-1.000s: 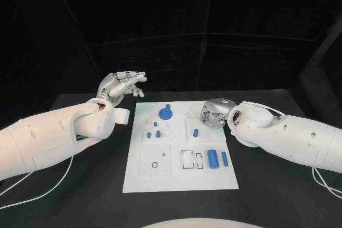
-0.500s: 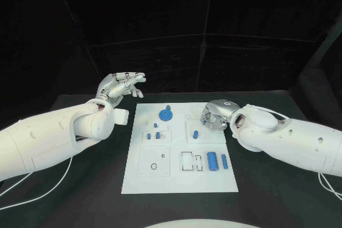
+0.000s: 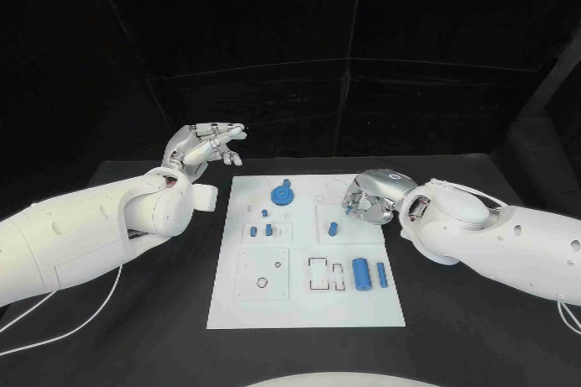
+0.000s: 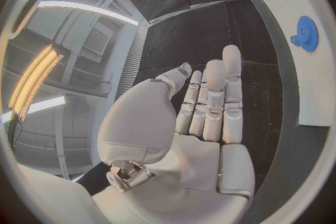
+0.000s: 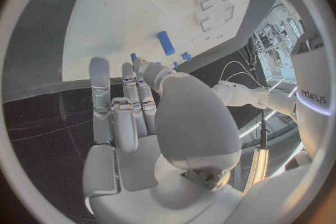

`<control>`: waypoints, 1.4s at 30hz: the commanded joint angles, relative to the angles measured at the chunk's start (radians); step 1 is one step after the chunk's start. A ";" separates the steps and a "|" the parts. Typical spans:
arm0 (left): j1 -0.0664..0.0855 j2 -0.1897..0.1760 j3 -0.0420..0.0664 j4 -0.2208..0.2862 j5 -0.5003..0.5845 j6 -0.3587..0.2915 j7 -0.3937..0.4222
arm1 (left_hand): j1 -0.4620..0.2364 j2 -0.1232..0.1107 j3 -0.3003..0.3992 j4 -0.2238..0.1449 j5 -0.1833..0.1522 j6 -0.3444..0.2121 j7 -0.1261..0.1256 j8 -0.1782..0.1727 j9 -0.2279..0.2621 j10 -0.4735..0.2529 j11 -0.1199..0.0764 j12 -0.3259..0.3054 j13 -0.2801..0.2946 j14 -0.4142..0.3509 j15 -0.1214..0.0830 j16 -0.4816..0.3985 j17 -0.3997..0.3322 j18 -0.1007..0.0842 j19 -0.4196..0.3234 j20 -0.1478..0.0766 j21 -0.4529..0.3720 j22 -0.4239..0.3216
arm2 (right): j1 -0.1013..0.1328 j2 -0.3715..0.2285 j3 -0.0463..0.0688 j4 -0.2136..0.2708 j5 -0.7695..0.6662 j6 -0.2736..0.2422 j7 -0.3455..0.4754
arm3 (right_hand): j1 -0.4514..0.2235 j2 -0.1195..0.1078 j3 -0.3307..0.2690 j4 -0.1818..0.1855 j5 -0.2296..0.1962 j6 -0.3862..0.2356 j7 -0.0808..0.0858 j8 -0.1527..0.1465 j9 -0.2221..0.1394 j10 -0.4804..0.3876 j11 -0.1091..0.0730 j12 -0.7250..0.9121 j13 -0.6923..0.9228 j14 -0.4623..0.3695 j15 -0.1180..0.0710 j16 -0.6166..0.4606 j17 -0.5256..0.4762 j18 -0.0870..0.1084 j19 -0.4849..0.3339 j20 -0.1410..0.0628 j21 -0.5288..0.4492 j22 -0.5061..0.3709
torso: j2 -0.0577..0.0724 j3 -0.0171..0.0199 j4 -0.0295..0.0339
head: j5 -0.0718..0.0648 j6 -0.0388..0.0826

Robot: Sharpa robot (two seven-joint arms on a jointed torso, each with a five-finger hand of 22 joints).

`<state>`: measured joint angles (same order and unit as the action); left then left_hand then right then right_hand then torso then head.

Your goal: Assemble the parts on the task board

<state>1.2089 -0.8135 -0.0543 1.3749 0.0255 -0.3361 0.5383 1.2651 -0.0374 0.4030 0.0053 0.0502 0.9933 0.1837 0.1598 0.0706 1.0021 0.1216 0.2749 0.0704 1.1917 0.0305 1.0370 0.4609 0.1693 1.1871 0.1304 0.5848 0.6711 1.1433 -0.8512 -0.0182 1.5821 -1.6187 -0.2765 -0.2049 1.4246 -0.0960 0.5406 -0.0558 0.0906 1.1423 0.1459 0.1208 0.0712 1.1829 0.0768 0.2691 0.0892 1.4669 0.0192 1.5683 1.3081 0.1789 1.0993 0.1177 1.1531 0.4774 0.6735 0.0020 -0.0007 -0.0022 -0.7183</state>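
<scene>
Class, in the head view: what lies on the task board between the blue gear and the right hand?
In the head view, between the blue gear and the right hand, the task board carries a raised white plate with a small blue peg on it.

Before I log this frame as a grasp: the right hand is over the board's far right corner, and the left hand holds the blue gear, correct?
Not quite. The left hand holds nothing; it is raised off the task board, beyond its far left corner, fingers apart, as the head view shows. The blue gear lies on the board. The right hand is over the board's far right corner, as you said.
</scene>
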 commanded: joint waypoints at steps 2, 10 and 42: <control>0.001 0.000 0.001 0.000 0.003 0.002 0.003 | 0.011 0.001 -0.004 -0.003 -0.001 -0.001 -0.001 0.006 0.001 -0.007 -0.003 0.005 -0.001 -0.007 0.002 -0.004 -0.001 0.013 -0.009 0.002 -0.003 -0.001 | 0.007 -0.009 0.017 0.056 0.038 -0.032 -0.001 | -0.011 -0.001 0.005 -0.004 0.002 0.009 0.001 -0.006 0.001 0.005 0.001 0.001 -0.001 0.104 -0.002 0.003 0.263 -0.003 -0.003 -0.001 0.007 0.000 | 0.001 -0.0011 -0.0023 | 0.002 0.000; 0.001 0.008 0.001 0.000 0.003 0.008 0.001 | 0.016 0.004 -0.004 -0.005 0.000 -0.003 -0.001 0.007 0.000 -0.011 -0.003 0.006 -0.001 -0.009 0.003 -0.005 -0.003 0.013 -0.009 0.002 -0.006 -0.003 | 0.010 -0.002 0.034 0.148 0.047 -0.037 -0.005 | -0.013 -0.001 0.008 -0.007 0.003 0.009 0.001 -0.008 0.001 0.005 0.001 0.001 -0.002 0.104 -0.003 0.003 0.263 -0.003 -0.004 -0.001 0.008 0.002 | 0.001 -0.0026 0.0031 | 0.015 -0.008; 0.002 0.034 0.001 -0.010 0.003 0.009 -0.003 | 0.015 0.003 -0.006 -0.006 0.000 -0.005 0.000 0.007 0.000 -0.013 -0.002 0.007 -0.001 -0.010 0.003 -0.005 -0.004 0.013 -0.009 0.002 -0.007 -0.004 | -0.065 0.226 -0.015 0.035 0.028 0.087 0.035 | -0.035 0.013 0.006 -0.030 0.007 0.006 0.002 -0.023 0.001 -0.006 0.000 0.003 -0.003 0.104 -0.005 0.003 0.263 -0.003 -0.018 -0.004 0.013 -0.003 | 0.002 0.0000 -0.0003 | 0.108 -0.050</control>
<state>1.2091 -0.7805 -0.0542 1.3657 0.0262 -0.3352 0.5329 1.2704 -0.0321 0.4003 0.0026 0.0502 0.9933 0.1837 0.1636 0.0706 0.9951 0.1216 0.2789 0.0701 1.1882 0.0342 1.0370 0.4578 0.1689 1.1838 0.1337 0.5810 0.6688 1.0795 -0.6279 -0.0334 1.6175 -1.5741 -0.2205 -0.1800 1.4027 -0.0821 0.5478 -0.0830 0.0911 1.1434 0.1473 0.1006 0.0708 1.1826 0.0771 0.2690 0.0863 1.4669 0.0193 1.5683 1.3077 0.1789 1.0866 0.1126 1.1614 0.4749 0.6762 0.0016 0.0001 0.1044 -0.7664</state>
